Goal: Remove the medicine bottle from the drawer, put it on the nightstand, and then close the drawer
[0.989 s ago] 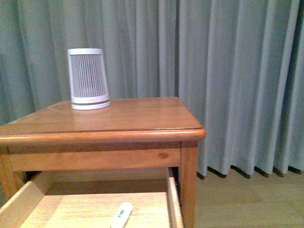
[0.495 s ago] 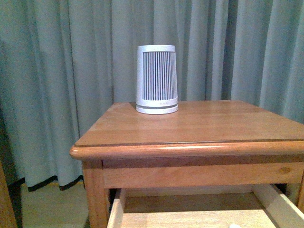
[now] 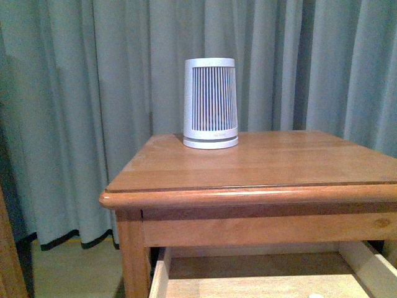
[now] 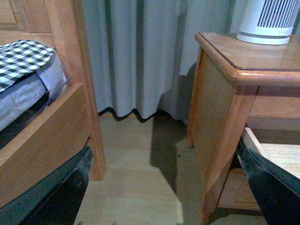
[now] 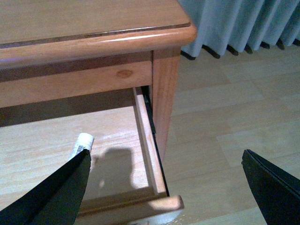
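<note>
The nightstand (image 3: 260,161) stands in front of grey curtains with its upper drawer (image 3: 260,267) pulled open. The medicine bottle (image 5: 83,142) lies on the drawer's pale floor (image 5: 42,140), its lower part hidden behind one finger of my right gripper (image 5: 165,154). That gripper is open and hovers over the drawer's front corner and the wood floor, holding nothing. In the front view only a white speck (image 3: 316,296) shows at the drawer's bottom edge. My left gripper (image 4: 165,152) is open and empty, low beside the nightstand's side (image 4: 215,103).
A large white ribbed cylinder (image 3: 211,102) stands at the back of the nightstand top. A wooden bed frame (image 4: 51,126) with a checked cover (image 4: 21,58) lies close to the nightstand, with a strip of floor (image 4: 136,178) between them. Curtains (image 3: 74,112) hang behind.
The front view has swung left: the nightstand now sits further right in the picture. The bottle, plainly seen in the drawer a second ago, is now at the picture's bottom edge.
</note>
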`<state>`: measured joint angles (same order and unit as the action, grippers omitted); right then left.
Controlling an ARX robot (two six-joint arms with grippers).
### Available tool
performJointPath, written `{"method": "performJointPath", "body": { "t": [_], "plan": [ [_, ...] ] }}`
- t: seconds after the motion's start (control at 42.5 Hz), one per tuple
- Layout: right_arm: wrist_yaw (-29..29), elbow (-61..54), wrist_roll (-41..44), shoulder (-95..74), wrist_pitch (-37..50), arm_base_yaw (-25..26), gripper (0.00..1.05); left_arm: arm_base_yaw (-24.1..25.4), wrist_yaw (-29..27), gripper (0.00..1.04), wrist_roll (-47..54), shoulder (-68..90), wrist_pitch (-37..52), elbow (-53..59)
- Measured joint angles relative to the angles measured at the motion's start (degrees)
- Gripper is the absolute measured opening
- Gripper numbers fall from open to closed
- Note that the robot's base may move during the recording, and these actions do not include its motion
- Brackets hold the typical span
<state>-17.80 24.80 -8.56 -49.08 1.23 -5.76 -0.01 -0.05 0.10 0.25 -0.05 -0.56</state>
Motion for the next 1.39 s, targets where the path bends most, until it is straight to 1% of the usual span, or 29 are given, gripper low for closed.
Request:
{"method": "performJointPath", "body": {
  "t": [0.141,0.306,0.448,0.612,0.73,1.131,1.366,1.39],
  "plan": [
    [2.25,7.85,-2.34,-11.87,-4.17,-0.04,0.98,0.0,0.0,0.98,0.0,0.0,0.0,0.0],
    [3.91,14.82,-4.87,-24.35,-5.92,-0.79,0.98,0.0,0.0,0.98,0.0,0.0,0.0,0.0],
    [5.97,21.99,-8.55,-36.72,-6.93,-3.3,0.98,0.0,0.0,0.98,0.0,0.0,0.0,0.0],
    [4.07,25.22,-9.88,-46.14,-5.84,-6.91,0.98,0.0,0.0,0.98,0.0,0.0,0.0,0.0],
    [1.92,26.08,-9.88,-51.69,-2.6,-8.31,0.98,0.0,0.0,0.98,0.0,0.0,0.0,0.0],
    [-1.49,28.09,-8.57,-62.34,6.91,-9.99,0.98,0.0,0.0,0.98,0.0,0.0,0.0,0.0],
    [-2.21,29.83,-8.33,-65.4,8.59,-11.28,0.98,0.0,0.0,0.98,0.0,0.0,0.0,0.0],
    [-2.4,30.08,-8.37,-65.88,8.63,-11.47,0.97,0.0,0.0,0.98,0.0,0.0,0.0,0.0]
  ]
}}
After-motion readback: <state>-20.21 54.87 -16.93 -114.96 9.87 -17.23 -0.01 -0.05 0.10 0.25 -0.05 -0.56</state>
